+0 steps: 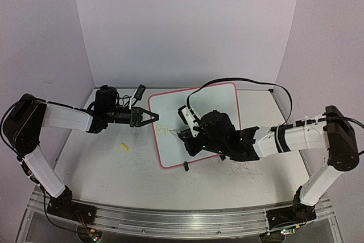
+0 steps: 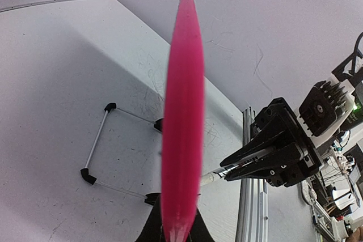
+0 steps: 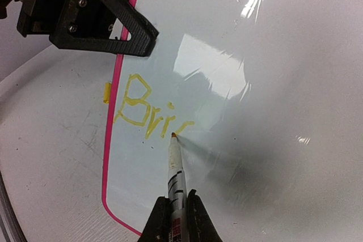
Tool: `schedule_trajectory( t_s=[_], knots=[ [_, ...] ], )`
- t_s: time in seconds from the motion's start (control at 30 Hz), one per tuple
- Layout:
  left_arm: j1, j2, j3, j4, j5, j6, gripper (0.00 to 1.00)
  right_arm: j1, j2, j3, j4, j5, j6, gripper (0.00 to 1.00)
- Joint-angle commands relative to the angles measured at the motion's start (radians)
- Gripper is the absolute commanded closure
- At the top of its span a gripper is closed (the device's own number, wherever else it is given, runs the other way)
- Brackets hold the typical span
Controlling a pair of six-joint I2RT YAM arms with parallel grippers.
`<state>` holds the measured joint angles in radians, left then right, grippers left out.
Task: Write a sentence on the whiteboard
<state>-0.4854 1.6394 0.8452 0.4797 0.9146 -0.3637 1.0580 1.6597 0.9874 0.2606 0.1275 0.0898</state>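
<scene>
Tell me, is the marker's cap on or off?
Off. The marker shows a bare orange tip touching the whiteboard beside the yellow letters.

Bright even light, glare patches on the whiteboard [image 3: 244,111], its near edge blurred.

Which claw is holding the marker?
The right claw: it holds the marker against the whiteboard; the left claw only clamps the board's pink edge.
</scene>
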Motion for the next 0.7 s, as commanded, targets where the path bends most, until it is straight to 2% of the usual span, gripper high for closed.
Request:
schedule_trajectory(
  t_s=[0.0, 0.23, 0.67],
  knots=[
    [-0.004, 0.001, 0.04, -0.006, 0.026, 0.009, 1.0, -0.005, 0.019, 0.02, -0.026, 0.001, 0.004, 1.0],
    [-0.004, 0.0, 0.04, -0.007, 0.025, 0.009, 1.0, -0.005, 0.002, 0.013, -0.031, 0.051, 0.007, 1.0],
    [-0.004, -0.004, 0.038, -0.008, 0.025, 0.009, 1.0, -0.005, -0.007, 0.001, -0.038, 0.054, -0.004, 1.0]
  ],
)
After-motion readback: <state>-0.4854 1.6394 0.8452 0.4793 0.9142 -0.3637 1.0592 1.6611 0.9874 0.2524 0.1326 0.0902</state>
